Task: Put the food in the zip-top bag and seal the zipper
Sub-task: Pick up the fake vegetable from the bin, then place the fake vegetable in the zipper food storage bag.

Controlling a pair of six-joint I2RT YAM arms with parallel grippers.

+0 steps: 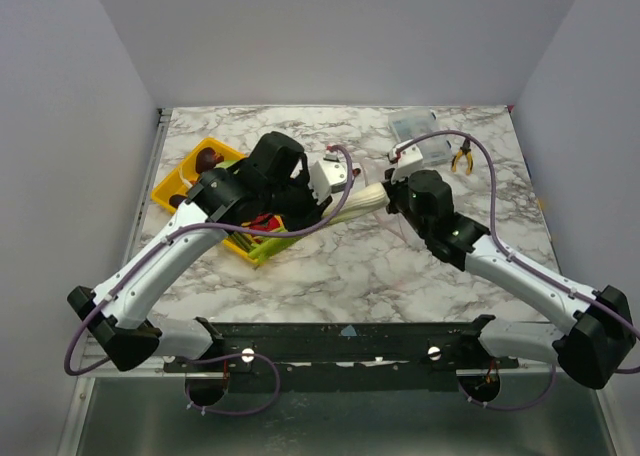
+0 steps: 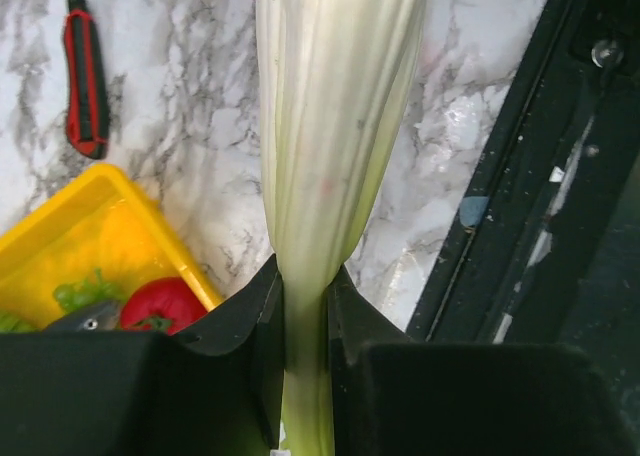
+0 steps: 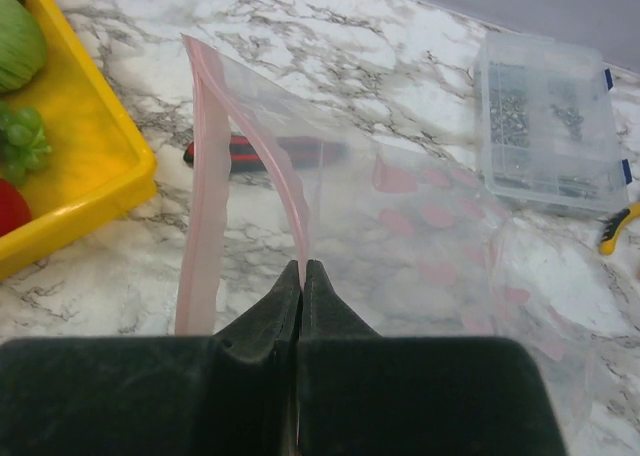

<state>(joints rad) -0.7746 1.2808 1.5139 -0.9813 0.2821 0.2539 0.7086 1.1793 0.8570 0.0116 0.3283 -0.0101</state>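
Note:
My left gripper (image 2: 303, 286) is shut on a long pale green celery stalk (image 2: 335, 126) and holds it above the table. In the top view the stalk (image 1: 365, 201) points right from the left gripper (image 1: 325, 208) toward my right gripper (image 1: 395, 188). My right gripper (image 3: 302, 268) is shut on the pinkish zipper (image 3: 290, 191) of the clear zip-top bag (image 3: 420, 236). The bag's mouth stands open, with the other strip (image 3: 198, 226) to the left. A red tomato (image 2: 160, 304) and a grey fish (image 2: 88, 321) lie in the yellow tray (image 2: 90, 216).
The yellow tray (image 1: 180, 181) at the left also holds a dark eggplant (image 1: 207, 159), a green cabbage (image 3: 15, 41) and grapes (image 3: 20, 141). A red-handled tool (image 2: 85, 76) lies on the marble. A clear compartment box (image 3: 550, 106) and yellow pliers (image 1: 461, 158) are at the back right.

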